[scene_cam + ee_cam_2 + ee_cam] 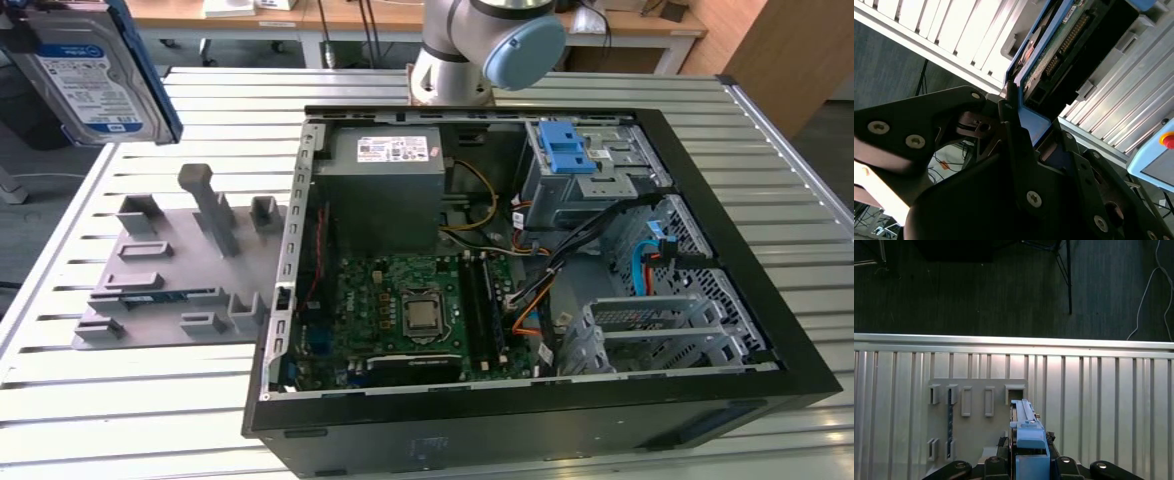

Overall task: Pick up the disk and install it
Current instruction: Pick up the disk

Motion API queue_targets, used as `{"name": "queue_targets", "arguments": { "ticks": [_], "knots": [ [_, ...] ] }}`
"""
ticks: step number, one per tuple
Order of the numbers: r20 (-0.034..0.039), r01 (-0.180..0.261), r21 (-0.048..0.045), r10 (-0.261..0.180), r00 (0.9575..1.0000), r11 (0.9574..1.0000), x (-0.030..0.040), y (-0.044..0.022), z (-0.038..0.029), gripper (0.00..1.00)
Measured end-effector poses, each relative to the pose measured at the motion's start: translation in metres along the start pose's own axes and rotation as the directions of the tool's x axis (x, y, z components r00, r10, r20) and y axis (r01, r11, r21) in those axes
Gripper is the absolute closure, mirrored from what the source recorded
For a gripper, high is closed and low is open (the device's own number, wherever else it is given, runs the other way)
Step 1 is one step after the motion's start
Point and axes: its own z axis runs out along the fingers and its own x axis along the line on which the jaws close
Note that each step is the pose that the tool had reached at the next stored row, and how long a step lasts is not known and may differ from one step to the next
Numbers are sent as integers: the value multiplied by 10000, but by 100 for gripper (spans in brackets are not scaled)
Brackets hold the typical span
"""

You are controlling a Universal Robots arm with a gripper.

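Note:
The disk (96,82), silver with a white-and-blue label in a blue frame, hangs in the air at the exterior view's upper left, above the table's edge and beyond the grey holder rack (174,270). My gripper (1026,125) is shut on the blue frame's end, and the disk's (1064,42) circuit-board side and connector show in the second wrist view. In the first wrist view the disk (1026,430) appears edge-on between the fingers (1066,462), over the holder rack (974,425).
An open black computer case (747,260) lies on the slatted metal table (134,420). It holds a motherboard (400,310), a grey power supply (380,185), a drive bay with a blue latch (567,155) and a metal cage (654,325). The arm's base (474,50) stands behind the case.

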Motion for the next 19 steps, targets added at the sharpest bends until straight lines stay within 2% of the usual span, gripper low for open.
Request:
{"name": "queue_targets", "arguments": {
  "ticks": [19],
  "knots": [
    [0, 0, 1, 0, 10000, 10000, -5, 4, -137, 64]
  ]
}}
